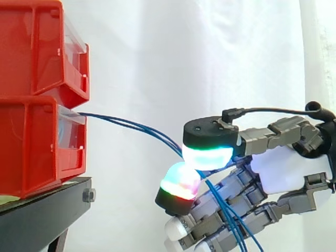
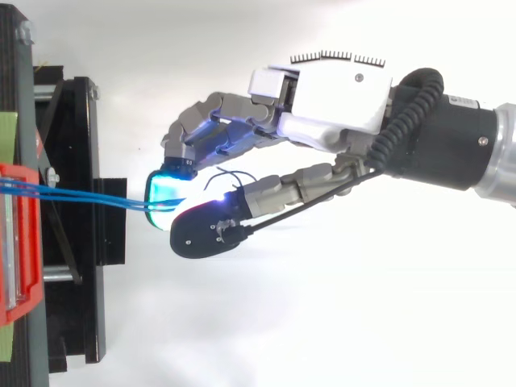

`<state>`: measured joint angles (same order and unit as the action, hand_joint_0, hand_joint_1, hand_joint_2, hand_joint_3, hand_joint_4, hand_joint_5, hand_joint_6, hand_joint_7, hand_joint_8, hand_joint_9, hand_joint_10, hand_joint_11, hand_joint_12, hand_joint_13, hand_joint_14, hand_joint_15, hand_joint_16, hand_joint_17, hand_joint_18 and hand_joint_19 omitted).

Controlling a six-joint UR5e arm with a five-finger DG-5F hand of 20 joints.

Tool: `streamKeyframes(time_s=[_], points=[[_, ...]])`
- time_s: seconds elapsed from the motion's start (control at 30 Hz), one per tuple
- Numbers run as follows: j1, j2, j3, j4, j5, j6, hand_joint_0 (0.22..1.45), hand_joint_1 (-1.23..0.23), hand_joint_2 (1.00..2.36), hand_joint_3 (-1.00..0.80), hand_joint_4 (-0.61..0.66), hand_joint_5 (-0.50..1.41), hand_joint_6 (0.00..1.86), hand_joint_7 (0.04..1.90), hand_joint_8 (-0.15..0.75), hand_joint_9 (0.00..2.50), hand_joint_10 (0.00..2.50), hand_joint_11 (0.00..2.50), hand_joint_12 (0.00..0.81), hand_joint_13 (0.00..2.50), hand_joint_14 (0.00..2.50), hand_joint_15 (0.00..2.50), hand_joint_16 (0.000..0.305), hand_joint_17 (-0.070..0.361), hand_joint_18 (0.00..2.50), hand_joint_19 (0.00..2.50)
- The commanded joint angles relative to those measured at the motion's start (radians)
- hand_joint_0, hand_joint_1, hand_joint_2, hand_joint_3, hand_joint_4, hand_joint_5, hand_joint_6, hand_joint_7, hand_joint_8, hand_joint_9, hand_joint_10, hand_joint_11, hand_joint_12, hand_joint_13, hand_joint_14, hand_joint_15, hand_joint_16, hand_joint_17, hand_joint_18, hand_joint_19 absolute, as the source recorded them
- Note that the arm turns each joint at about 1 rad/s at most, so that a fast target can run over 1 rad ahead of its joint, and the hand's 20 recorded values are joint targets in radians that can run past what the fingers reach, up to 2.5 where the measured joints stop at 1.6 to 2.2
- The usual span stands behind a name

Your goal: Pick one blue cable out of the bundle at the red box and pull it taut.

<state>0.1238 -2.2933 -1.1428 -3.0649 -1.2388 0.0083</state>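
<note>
Pinching three blue cables (image 2: pixel 81 196) between two glowing pads (image 1: pixel 207 156) of the robot hand (image 2: pixel 339 101), at 3 o'clock from two stacked red bins (image 1: pixel 31 147)

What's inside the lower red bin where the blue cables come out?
Blue cables run out of the lower red bin to the robot hand, which pinches them. Their ends inside are hidden behind its walls.

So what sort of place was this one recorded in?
Likely a lab test rig: stacked red bins on a black stand, a white curtain behind, and a robot hand pinching blue cables.
</note>
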Motion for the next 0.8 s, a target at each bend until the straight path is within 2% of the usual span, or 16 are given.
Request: streamKeyframes(time_s=[0.0,0.1,0.17,0.33,0.4,0.5,0.53,0.63,0.67,0.77], points=[[0.000,0.000,0.000,0.000,0.001,0.001,0.60,-0.76,1.02,-0.08,0.12,-0.15,0.90,0.95,0.374,0.63,0.01,0.29,0.383,0.36,0.00,0.11,0.058,0.131,0.44,0.18],[0.000,0.000,0.000,0.000,0.001,0.001,0.61,-0.78,1.02,-0.08,0.10,-0.15,0.90,0.96,0.373,0.63,0.01,0.30,0.380,0.37,0.00,0.11,0.058,0.131,0.45,0.17],[0.000,0.000,0.000,0.002,-0.001,0.001,0.64,-0.81,1.02,-0.10,0.04,-0.16,0.91,0.94,0.354,0.62,0.01,0.30,0.362,0.36,0.01,0.11,0.054,0.121,0.42,0.17],[-0.003,0.000,0.000,0.002,-0.004,0.004,0.68,-0.86,1.02,-0.19,0.01,-0.17,0.91,0.91,0.337,0.60,0.01,0.30,0.358,0.35,0.00,0.10,0.054,0.121,0.43,0.15],[-0.004,0.000,0.000,0.000,-0.004,0.004,0.69,-0.88,1.02,-0.24,0.03,-0.18,0.90,0.89,0.337,0.59,0.01,0.30,0.358,0.35,0.00,0.10,0.054,0.121,0.43,0.15],[-0.004,0.000,0.000,0.000,-0.004,0.004,0.67,-0.90,1.00,-0.45,0.13,-0.17,0.89,0.89,0.331,0.58,0.01,0.30,0.358,0.33,0.00,0.10,0.054,0.121,0.42,0.17],[-0.004,0.000,0.000,0.002,-0.004,0.004,0.64,-0.87,1.00,-0.50,0.14,-0.17,0.88,0.89,0.331,0.58,0.01,0.28,0.358,0.33,0.00,0.11,0.054,0.121,0.42,0.17],[-0.004,0.000,0.000,0.000,-0.004,0.004,0.55,-0.79,1.00,-0.50,0.15,-0.17,0.88,0.89,0.341,0.59,0.01,0.29,0.368,0.33,0.00,0.12,0.055,0.124,0.40,0.18],[-0.004,0.000,0.000,0.000,-0.004,0.004,0.51,-0.72,1.00,-0.50,0.15,-0.16,0.88,0.89,0.351,0.59,0.01,0.29,0.377,0.33,0.00,0.12,0.058,0.129,0.41,0.19],[-0.004,0.000,0.000,0.000,-0.004,0.004,0.50,-0.64,1.00,-0.50,0.15,-0.16,0.87,0.88,0.362,0.60,0.01,0.29,0.384,0.32,0.00,0.12,0.059,0.133,0.40,0.21]])
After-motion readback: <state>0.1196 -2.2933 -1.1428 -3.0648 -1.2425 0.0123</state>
